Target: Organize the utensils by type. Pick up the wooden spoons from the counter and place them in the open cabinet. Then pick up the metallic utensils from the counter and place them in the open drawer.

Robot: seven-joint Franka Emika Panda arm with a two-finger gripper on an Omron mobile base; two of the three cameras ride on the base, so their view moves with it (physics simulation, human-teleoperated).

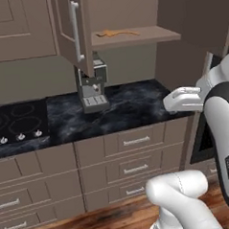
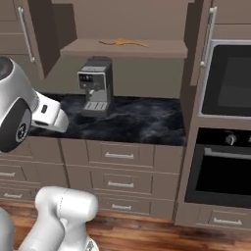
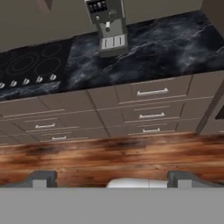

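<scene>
Two slim orange-brown wooden spoons (image 1: 115, 34) already lie on the taupe wall cabinet (image 1: 145, 36) shelf at twelve o'clock; no metallic utensils are visible. The two-finger gripper (image 3: 113, 178) stands wide, empty.

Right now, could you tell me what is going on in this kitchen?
The robot arm is holding nothing; its gripper is open, looking down over the floor and the closed drawer fronts. The wooden spoons already lie on the shelf of the open cabinet. The black counter carries a coffee machine, and I see no metallic utensils on it. No drawer looks pulled out in these views.
</scene>
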